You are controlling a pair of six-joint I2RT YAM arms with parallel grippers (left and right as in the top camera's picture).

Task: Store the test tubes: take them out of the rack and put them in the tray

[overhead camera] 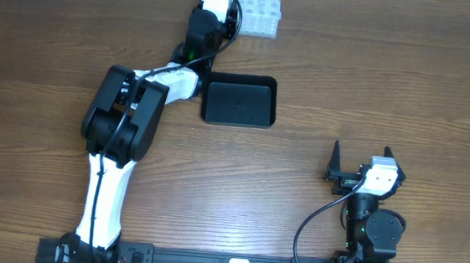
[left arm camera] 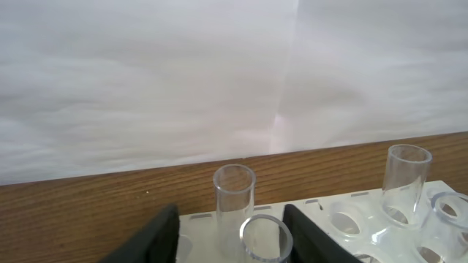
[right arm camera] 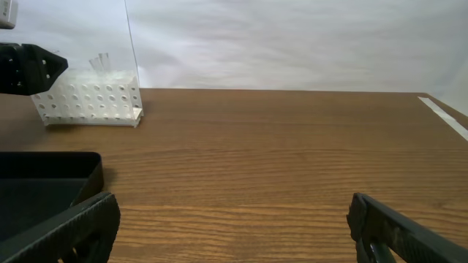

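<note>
The white test tube rack [overhead camera: 258, 17] stands at the table's far edge, with clear tubes upright in it. My left gripper [overhead camera: 229, 19] is at the rack's left end. In the left wrist view it [left arm camera: 230, 213] is open, its dark fingers [left arm camera: 157, 235] either side of two clear tubes [left arm camera: 234, 191] in the rack [left arm camera: 344, 219], without touching them. Two more tubes stand further along. The black tray [overhead camera: 239, 101] lies just in front of the rack. My right gripper [overhead camera: 361, 155] rests open near its base, well away from both; its wrist view shows the rack [right arm camera: 88, 98] and tray [right arm camera: 44, 183] far off.
Bare wooden table surrounds the tray and rack. A white wall [left arm camera: 234, 73] rises right behind the rack. The left arm's black and white links [overhead camera: 127, 115] stretch across the table's left half. A strip of pale tape [right arm camera: 442, 113] marks the table's right side.
</note>
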